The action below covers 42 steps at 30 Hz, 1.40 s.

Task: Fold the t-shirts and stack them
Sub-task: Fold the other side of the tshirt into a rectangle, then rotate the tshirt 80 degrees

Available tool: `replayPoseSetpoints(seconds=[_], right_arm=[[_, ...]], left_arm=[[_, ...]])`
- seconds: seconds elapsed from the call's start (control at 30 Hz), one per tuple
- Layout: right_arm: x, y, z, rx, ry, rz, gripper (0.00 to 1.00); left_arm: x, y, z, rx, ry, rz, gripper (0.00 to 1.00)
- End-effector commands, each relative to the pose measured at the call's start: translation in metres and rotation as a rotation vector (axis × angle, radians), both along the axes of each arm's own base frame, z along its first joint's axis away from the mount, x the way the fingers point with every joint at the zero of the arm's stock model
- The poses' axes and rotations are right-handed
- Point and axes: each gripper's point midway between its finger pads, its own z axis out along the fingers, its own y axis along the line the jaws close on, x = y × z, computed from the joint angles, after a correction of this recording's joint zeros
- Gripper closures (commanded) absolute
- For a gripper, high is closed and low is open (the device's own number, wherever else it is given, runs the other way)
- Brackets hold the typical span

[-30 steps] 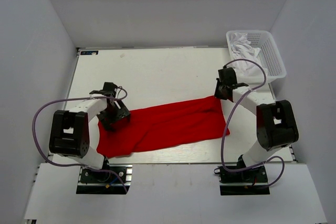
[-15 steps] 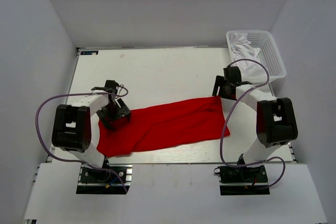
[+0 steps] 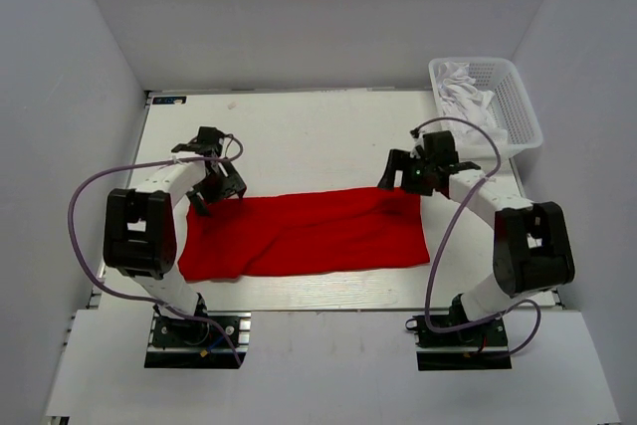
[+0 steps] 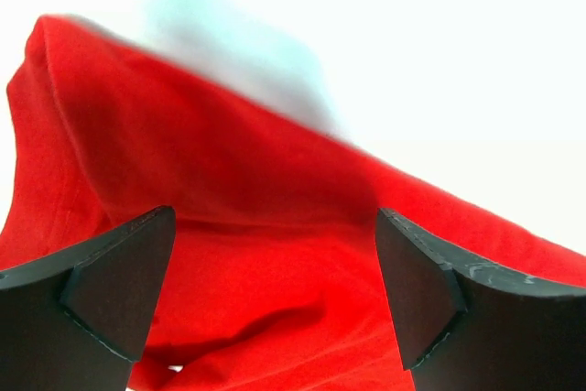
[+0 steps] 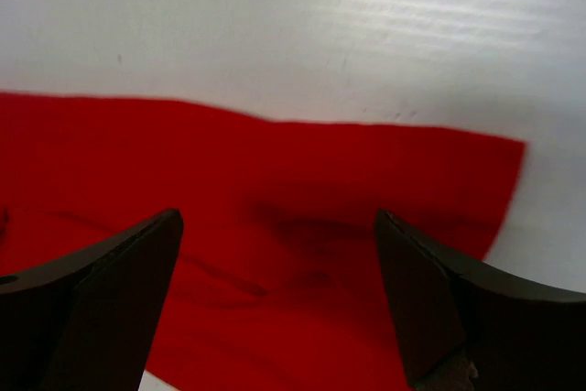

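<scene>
Red t-shirt [image 3: 309,233] lies flat as long band across near half of surface [image 3: 299,136], likely laid out for next fold. Left pincer [image 3: 214,187] released, empty, above band's far-left corner. Right pincer [image 3: 406,177] released, empty, above far-right corner. White t-shirts [image 3: 464,87] heaped in basket [image 3: 522,111] at surface's far-right corner.

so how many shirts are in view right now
2 that I can tell: a red shirt spread on the table, and a white bundle in the basket at the far right, which may hold more than one.
</scene>
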Motion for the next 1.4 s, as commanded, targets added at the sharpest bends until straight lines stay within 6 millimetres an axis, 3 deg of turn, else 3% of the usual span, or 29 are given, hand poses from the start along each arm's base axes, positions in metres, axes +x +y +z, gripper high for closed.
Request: replayPoseSetpoints(seconds=[0.0, 0.17, 0.33, 0.37, 0.43, 0.47, 0.5, 0.53, 0.57, 0.6, 0.63, 0.7, 0.73, 0.77, 0.8, 0.83, 0.87, 0.9, 0.97, 1.07, 1.17, 1.37], right_arm=[[-0.019, 0.024, -0.01, 0.101, 0.054, 0.097, 0.1], [-0.034, 0.023, -0.026, 0.061, 0.09, 0.101, 0.1], [-0.082, 0.032, -0.059, 0.015, 0.195, 0.173, 0.1], [-0.09, 0.035, -0.061, 0.017, 0.206, 0.198, 0.1], [-0.125, 0.044, -0.068, 0.002, 0.276, 0.291, 0.1], [-0.139, 0.051, -0.067, 0.022, 0.304, 0.336, 0.1], [-0.16, 0.063, -0.06, 0.025, 0.315, 0.422, 0.1], [-0.181, 0.071, -0.056, 0.075, 0.346, 0.499, 0.1], [-0.194, 0.075, -0.053, 0.089, 0.358, 0.547, 0.1], [-0.211, 0.086, -0.041, 0.108, 0.319, 0.642, 0.1], [-0.232, 0.093, -0.036, 0.089, 0.293, 0.787, 0.1], [-0.249, 0.103, -0.03, 0.037, 0.248, 0.926, 0.1], [-0.255, 0.108, -0.027, 0.025, 0.248, 0.969, 0.1], [-0.255, 0.117, -0.023, 0.018, 0.222, 1.022, 0.1], [-0.261, 0.114, -0.039, -0.031, 0.279, 1.064, 0.1], [-0.261, 0.116, -0.041, -0.048, 0.295, 1.085, 0.1], [-0.258, 0.131, -0.031, -0.048, 0.257, 1.158, 0.1], [-0.263, 0.134, -0.045, -0.05, 0.317, 1.189, 0.11], [-0.261, 0.152, -0.038, -0.013, 0.295, 1.225, 0.13], [-0.255, 0.161, -0.036, -0.034, 0.234, 1.246, 0.1], [-0.251, 0.173, -0.025, -0.002, 0.156, 1.24, 0.1], [-0.252, 0.174, -0.022, -0.006, 0.157, 1.218, 0.1]], left_arm=[[0.02, -0.003, 0.019, -0.028, -0.094, -0.005, 0.0], [0.022, -0.02, -0.013, -0.087, -0.007, -0.034, 0.0], [0.043, -0.027, -0.041, -0.106, 0.056, -0.066, 0.0], [0.063, -0.029, -0.047, -0.104, 0.051, -0.075, 0.0], [0.086, -0.032, -0.054, -0.104, 0.04, -0.093, 0.0], [0.119, -0.045, -0.042, -0.125, -0.027, -0.126, 0.0], [0.129, -0.051, -0.067, -0.15, 0.008, -0.144, 0.0], [0.143, -0.069, -0.069, -0.238, -0.002, -0.185, 0.0], [0.183, -0.088, -0.047, -0.286, -0.097, -0.238, 0.0], [0.198, -0.104, -0.046, -0.331, -0.114, -0.267, 0.0], [0.226, -0.124, -0.044, -0.423, -0.152, -0.318, 0.0], [0.244, -0.159, -0.043, -0.499, -0.195, -0.379, 0.0], [0.262, -0.182, -0.028, -0.59, -0.29, -0.435, 0.0], [0.266, -0.197, -0.027, -0.642, -0.328, -0.458, 0.0], [0.264, -0.218, -0.025, -0.712, -0.352, -0.483, 0.0], [0.259, -0.231, -0.03, -0.776, -0.346, -0.449, 0.0], [0.276, -0.247, -0.012, -0.819, -0.472, -0.486, 0.0], [0.281, -0.266, -0.012, -0.837, -0.494, -0.486, 0.0], [0.29, -0.289, -0.009, -0.888, -0.532, -0.476, 0.0], [0.287, -0.321, -0.006, -1.027, -0.55, -0.446, 0.0], [0.296, -0.324, -0.004, -1.006, -0.605, -0.413, 0.0], [0.328, -0.297, 0.022, -0.787, -0.732, -0.313, 0.0]])
